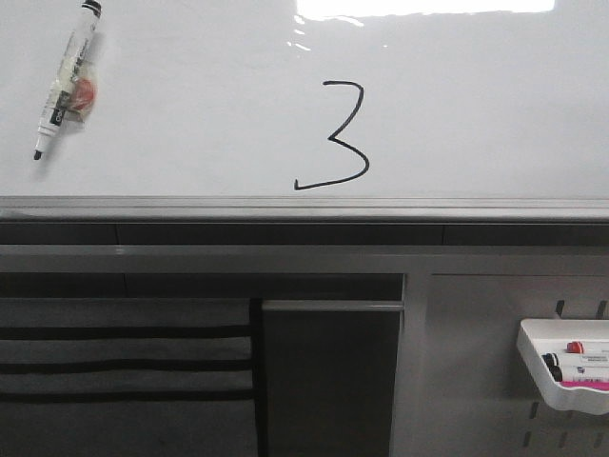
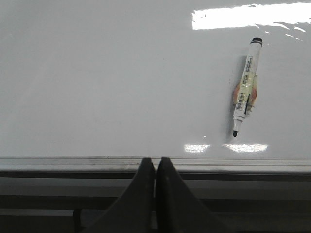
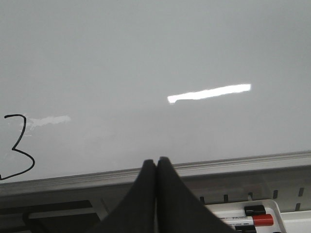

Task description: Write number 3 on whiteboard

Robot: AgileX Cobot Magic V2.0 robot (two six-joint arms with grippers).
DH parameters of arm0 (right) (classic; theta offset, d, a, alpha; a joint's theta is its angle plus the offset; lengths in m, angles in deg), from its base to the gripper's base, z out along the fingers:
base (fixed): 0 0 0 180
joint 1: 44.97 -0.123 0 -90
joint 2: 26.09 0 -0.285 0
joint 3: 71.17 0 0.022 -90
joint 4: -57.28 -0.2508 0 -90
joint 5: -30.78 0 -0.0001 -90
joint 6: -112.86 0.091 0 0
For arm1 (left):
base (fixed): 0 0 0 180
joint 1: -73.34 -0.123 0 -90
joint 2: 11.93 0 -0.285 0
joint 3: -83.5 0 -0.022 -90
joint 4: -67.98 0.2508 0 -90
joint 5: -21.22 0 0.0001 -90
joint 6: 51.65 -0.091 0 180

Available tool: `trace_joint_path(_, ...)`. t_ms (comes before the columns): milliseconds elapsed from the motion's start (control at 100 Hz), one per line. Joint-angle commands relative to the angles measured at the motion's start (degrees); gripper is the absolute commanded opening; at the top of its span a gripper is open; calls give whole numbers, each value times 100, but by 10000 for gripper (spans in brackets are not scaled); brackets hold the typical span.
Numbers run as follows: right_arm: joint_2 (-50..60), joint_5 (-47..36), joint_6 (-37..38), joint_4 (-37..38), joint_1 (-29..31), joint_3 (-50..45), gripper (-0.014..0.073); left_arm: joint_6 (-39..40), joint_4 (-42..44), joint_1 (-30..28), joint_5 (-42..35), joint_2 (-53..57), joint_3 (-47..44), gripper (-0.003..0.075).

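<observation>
A thin black angular number 3 with a flat bottom tail is drawn on the glossy whiteboard, a little right of centre. Part of it shows in the right wrist view. A white marker with its tip bare sticks to the board at the upper left, and shows in the left wrist view. My left gripper is shut and empty, in front of the board's grey lower rail. My right gripper is shut and empty, also at the rail. Neither gripper shows in the front view.
A white tray with several markers hangs on a grey pegboard panel at the lower right; it also shows in the right wrist view. Below the rail are dark slotted panels. Light glare marks the board's top.
</observation>
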Motion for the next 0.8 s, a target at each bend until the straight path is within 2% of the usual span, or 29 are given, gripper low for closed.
trace_joint_path(0,-35,-388,-51,-77,28,164,-69,-1,-48,52,-401,168,-48,-20)
trace_joint_path(130,-21,-402,-51,-77,28,153,-69,-1,-48,52,-401,168,-48,-20)
trace_joint_path(230,309,-485,-51,-21,-193,-33,-69,-1,-48,52,-401,159,-48,-20)
trace_joint_path(410,1085,-1642,-51,132,-779,-1005,-69,-1,-48,52,-401,159,-48,-20)
trace_joint_path(540,1616,-2380,-51,121,-834,-1811,-69,-1,-48,52,-401,159,-48,-20)
trace_joint_path(650,1984,-2551,-51,121,-845,-2277,-69,-1,-48,52,-401,159,-48,-20)
trace_joint_path(790,1958,-2419,-66,204,-857,-2270,-69,-1,-48,52,-401,146,-48,-20)
